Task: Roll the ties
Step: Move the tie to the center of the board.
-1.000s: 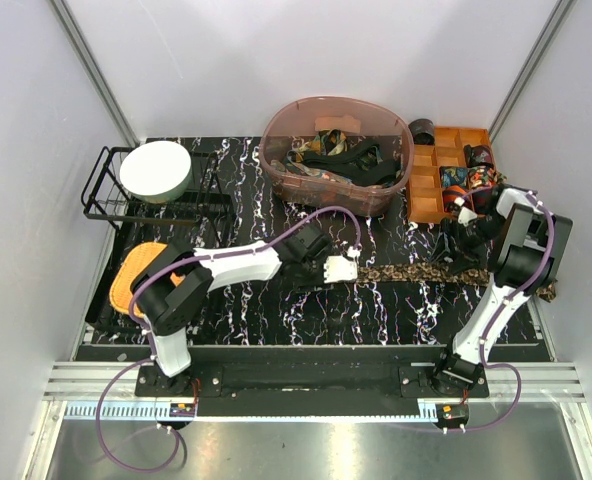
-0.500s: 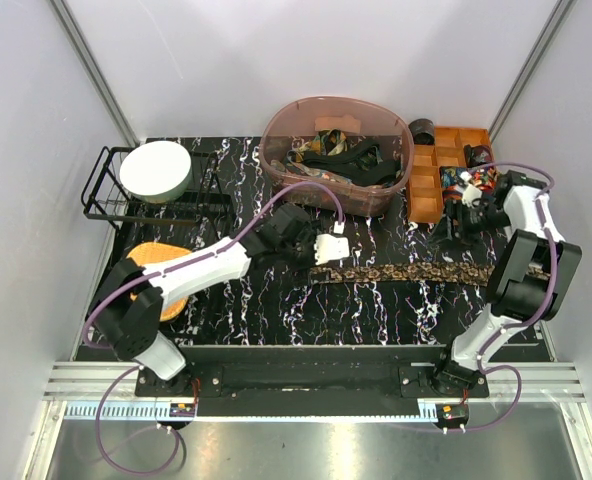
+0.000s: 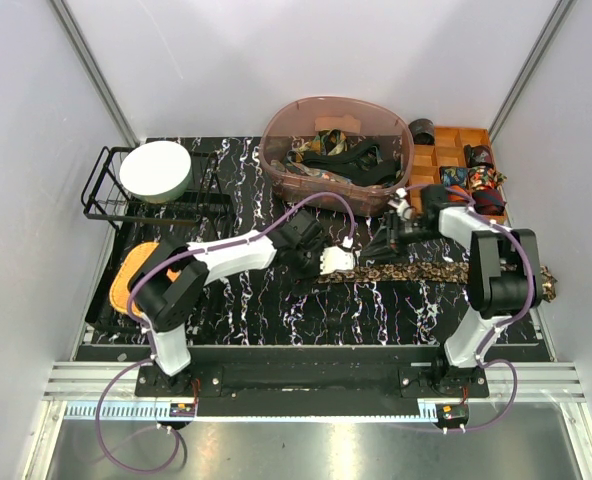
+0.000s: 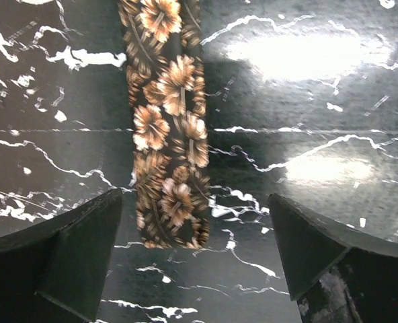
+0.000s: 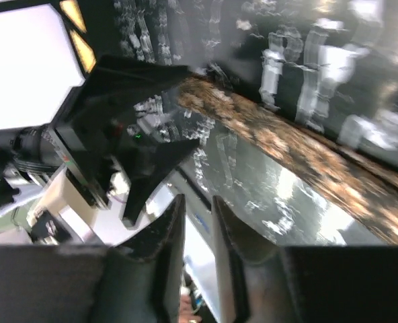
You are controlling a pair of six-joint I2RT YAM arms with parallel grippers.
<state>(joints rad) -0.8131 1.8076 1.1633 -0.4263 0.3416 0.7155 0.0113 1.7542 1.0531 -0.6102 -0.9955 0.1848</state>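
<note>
Across the middle of the desk (image 3: 276, 310) the floral tie (image 3: 426, 271) lies flat and fully unrolled, running left to right, so I judge rolling on this one not started. Its narrow left end rests on the desk between the wide-spread fingers (image 4: 71, 249) of my left pincer (image 3: 338, 262), which is released and gripping nothing. My right pincer (image 3: 388, 240) hovers just far of the tie near its left half. Its fingers are drawn close with a thin slit, but the view is blurred, so I can't tell if it's clenched; nothing is seen in it. Done: a few rolled ties (image 3: 473, 178) in the far-right orange tray (image 3: 424, 205). Left: this tie, plus loose ties (image 3: 341, 158) tangled in the translucent brown tub (image 3: 268, 150). The tie is thin limp cloth, dark with tan flowers and a squarish end. The desk is glossy black marble-look, with white veins and glare patches.
</note>
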